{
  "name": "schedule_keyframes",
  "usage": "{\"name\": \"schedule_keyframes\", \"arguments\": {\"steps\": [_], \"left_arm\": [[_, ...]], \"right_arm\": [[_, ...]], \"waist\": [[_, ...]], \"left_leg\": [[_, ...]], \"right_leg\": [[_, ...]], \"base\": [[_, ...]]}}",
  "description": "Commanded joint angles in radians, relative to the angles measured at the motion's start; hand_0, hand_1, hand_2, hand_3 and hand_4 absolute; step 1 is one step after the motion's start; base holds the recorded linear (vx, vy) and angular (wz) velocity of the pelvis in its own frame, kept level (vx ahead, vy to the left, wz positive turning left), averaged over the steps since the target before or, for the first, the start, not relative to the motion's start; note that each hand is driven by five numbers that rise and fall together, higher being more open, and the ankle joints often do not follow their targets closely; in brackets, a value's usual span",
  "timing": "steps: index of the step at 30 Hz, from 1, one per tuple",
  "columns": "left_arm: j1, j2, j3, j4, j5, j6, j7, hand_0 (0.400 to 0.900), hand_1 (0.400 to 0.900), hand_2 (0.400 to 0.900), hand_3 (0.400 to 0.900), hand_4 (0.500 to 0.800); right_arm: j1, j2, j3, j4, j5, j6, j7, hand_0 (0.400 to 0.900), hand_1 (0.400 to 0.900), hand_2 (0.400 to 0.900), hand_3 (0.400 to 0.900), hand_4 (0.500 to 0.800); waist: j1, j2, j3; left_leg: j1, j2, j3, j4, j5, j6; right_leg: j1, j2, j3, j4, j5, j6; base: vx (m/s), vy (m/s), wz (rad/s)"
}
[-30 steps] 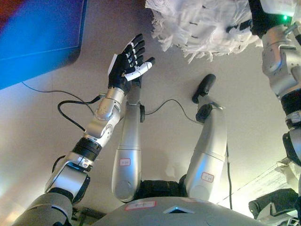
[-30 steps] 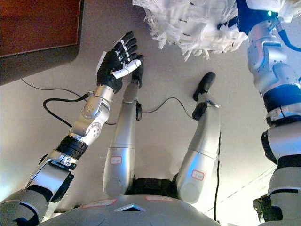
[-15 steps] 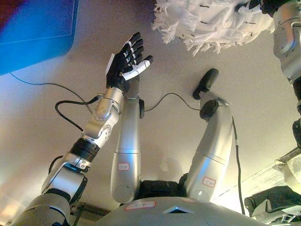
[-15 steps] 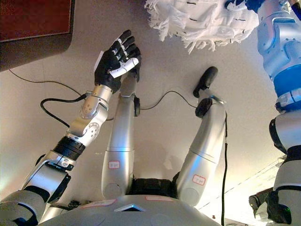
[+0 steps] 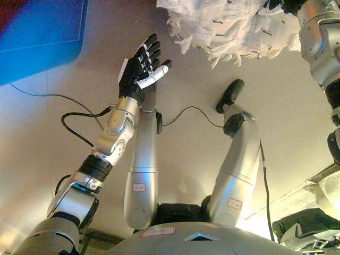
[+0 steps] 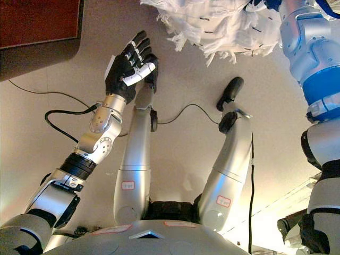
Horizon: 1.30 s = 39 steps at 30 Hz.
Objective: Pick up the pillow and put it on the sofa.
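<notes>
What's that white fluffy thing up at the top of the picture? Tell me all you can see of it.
It is the pillow, white and shaggy, its cover made of soft fringed strips that hang ragged along its lower edge, with small dark flecks scattered over it. It sits at the top of the view, cut off by the edge, above the pale floor. The right arm reaches to its right end, where the hand is hidden. The left hand, fingers spread, is beside it without touching.
</notes>
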Motion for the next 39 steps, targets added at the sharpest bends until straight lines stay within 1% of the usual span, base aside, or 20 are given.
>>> {"name": "schedule_keyframes", "arguments": {"steps": [1, 3, 4, 6, 11, 14, 19, 26, 29, 31, 37, 39], "left_arm": [[0.032, -0.016, 0.058, -0.045, 0.006, -0.064, 0.027, 0.9, 0.9, 0.9, 0.9, 0.8], [0.035, -0.025, 0.075, -0.028, 0.018, -0.061, 0.046, 0.9, 0.9, 0.9, 0.9, 0.8], [0.035, -0.028, 0.081, -0.019, 0.025, -0.06, 0.056, 0.9, 0.9, 0.9, 0.9, 0.8], [0.031, -0.036, 0.091, 0.002, 0.031, -0.059, 0.064, 0.9, 0.9, 0.9, 0.9, 0.8], [0.019, -0.048, 0.095, 0.053, 0.065, -0.045, 0.081, 0.9, 0.9, 0.9, 0.9, 0.8], [0.012, -0.052, 0.093, 0.073, 0.076, -0.042, 0.086, 0.9, 0.9, 0.9, 0.9, 0.8], [0.012, -0.06, 0.094, 0.115, 0.111, -0.025, 0.088, 0.9, 0.9, 0.9, 0.9, 0.8], [0.051, -0.065, 0.121, 0.192, 0.179, -0.003, 0.094, 0.9, 0.9, 0.9, 0.9, 0.8], [0.082, -0.066, 0.143, 0.232, 0.198, 0.001, 0.084, 0.9, 0.9, 0.9, 0.9, 0.8], [0.116, -0.057, 0.165, 0.226, 0.216, 0.003, 0.078, 0.9, 0.9, 0.9, 0.9, 0.8], [0.245, -0.057, 0.225, 0.227, 0.254, 0.02, 0.019, 0.9, 0.9, 0.9, 0.9, 0.8], [0.289, -0.055, 0.239, 0.208, 0.261, 0.024, -0.003, 0.9, 0.9, 0.9, 0.9, 0.8]], "right_arm": [[-0.068, -0.05, -0.027, -0.118, -0.001, -0.007, -0.057, 0.4, 0.4, 0.4, 0.4, 0.5], [-0.049, -0.052, -0.048, -0.145, -0.008, -0.005, -0.063, 0.4, 0.4, 0.4, 0.4, 0.5], [-0.037, -0.055, -0.064, -0.164, -0.011, -0.004, -0.066, 0.4, 0.4, 0.4, 0.4, 0.5], [-0.013, -0.059, -0.093, -0.189, -0.015, -0.003, -0.073, 0.4, 0.4, 0.4, 0.4, 0.5], [0.052, -0.065, -0.169, -0.266, -0.024, -0.005, -0.089, 0.4, 0.4, 0.4, 0.4, 0.5], [0.081, -0.065, -0.201, -0.297, -0.025, -0.007, -0.096, 0.4, 0.4, 0.4, 0.4, 0.5], [0.159, -0.073, -0.278, -0.388, -0.041, -0.011, -0.113, 0.4, 0.4, 0.4, 0.4, 0.5], [0.336, -0.074, -0.418, -0.533, -0.07, -0.028, -0.134, 0.4, 0.4, 0.4, 0.4, 0.5], [0.417, -0.063, -0.476, -0.592, -0.073, -0.038, -0.134, 0.4, 0.4, 0.4, 0.4, 0.5], [0.483, -0.054, -0.523, -0.641, -0.076, -0.048, -0.132, 0.4, 0.4, 0.4, 0.4, 0.5], [0.687, -0.01, -0.658, -0.784, -0.065, -0.088, -0.104, 0.4, 0.4, 0.4, 0.4, 0.5], [0.734, 0.002, -0.7, -0.835, -0.043, -0.104, -0.083, 0.4, 0.4, 0.4, 0.4, 0.5]], "waist": [[0.016, -0.012, -0.008], [0.015, -0.013, -0.01], [0.018, -0.012, -0.006], [0.013, -0.013, -0.009], [0.002, -0.018, -0.018], [-0.001, -0.019, -0.021], [-0.011, -0.025, -0.034], [-0.026, -0.04, -0.071], [-0.032, -0.05, -0.102], [-0.034, -0.054, -0.13], [-0.038, -0.066, -0.238], [-0.036, -0.072, -0.275]], "left_leg": [[0.053, -0.007, 0.003, -0.07, -0.095, -0.002], [0.064, -0.007, 0.004, -0.076, -0.093, -0.002], [0.061, -0.007, 0.002, -0.085, -0.06, 0.0], [0.077, -0.006, 0.005, -0.087, -0.059, 0.001], [0.139, 0.009, 0.013, -0.111, -0.054, 0.005], [0.177, 0.012, 0.014, -0.127, -0.05, 0.007], [0.293, 0.019, 0.019, -0.173, -0.043, 0.008], [0.525, 0.031, 0.02, -0.255, -0.039, 0.009], [0.632, 0.045, 0.024, -0.312, -0.027, 0.01], [0.706, 0.061, 0.03, -0.358, -0.023, 0.01], [0.895, 0.102, 0.054, -0.488, -0.011, 0.008], [0.958, 0.113, 0.062, -0.532, -0.007, 0.003]], "right_leg": [[0.014, 0.009, 0.025, 0.03, -0.01, 0.095], [0.026, 0.01, 0.028, 0.024, -0.008, 0.095], [0.022, 0.012, 0.026, 0.011, 0.025, 0.086], [0.04, 0.014, 0.024, 0.004, 0.028, 0.086], [0.111, 0.026, 0.019, -0.043, 0.043, 0.089], [0.153, 0.033, 0.015, -0.068, 0.051, 0.09], [0.281, 0.035, -0.001, -0.145, 0.07, 0.095], [0.559, 0.06, -0.043, -0.301, 0.097, 0.092], [0.684, 0.074, -0.066, -0.394, 0.13, 0.096], [0.774, 0.08, -0.082, -0.463, 0.151, 0.102], [0.99, 0.1, -0.108, -0.663, 0.217, 0.125], [1.057, 0.106, -0.115, -0.728, 0.234, 0.131]], "base": [[0.0, 0.0, 0.0], [-0.05, 0.026, -0.05], [-0.11, 0.043, -0.09], [-0.06, 0.031, -0.09], [-0.02, 0.015, -0.11], [-0.01, 0.001, -0.08], [0.02, 0.0, -0.05], [0.09, 0.001, -0.04], [0.14, 0.016, -0.1], [0.18, 0.012, -0.12], [0.2, 0.019, -0.14], [0.22, 0.017, -0.16]]}}
